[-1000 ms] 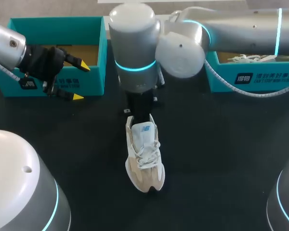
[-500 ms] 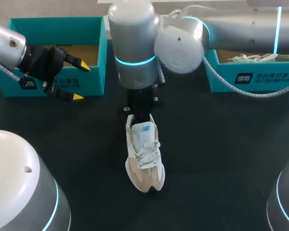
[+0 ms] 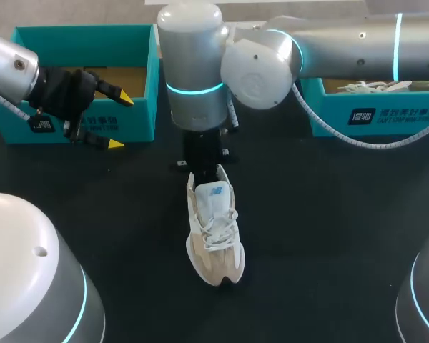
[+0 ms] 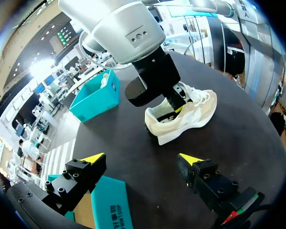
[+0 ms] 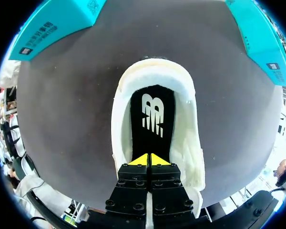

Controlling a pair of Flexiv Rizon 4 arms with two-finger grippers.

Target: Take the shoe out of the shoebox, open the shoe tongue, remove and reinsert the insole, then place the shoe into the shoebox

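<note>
Your right gripper [image 5: 149, 160] is pinched shut over the shoe's [image 3: 214, 236] insole [image 5: 152, 119], hold unclear. Your left gripper [image 3: 120, 121] hangs open, empty, well clear.

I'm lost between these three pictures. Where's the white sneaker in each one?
Head view: the shoe lies in the middle of the table, toe nearest the camera.
Left wrist view: the shoe lies beyond this arm's open jaws.
Right wrist view: the shoe fills the middle, seen down into its opening.
Shared landmark: the right arm's black jaws at the heel.
</note>
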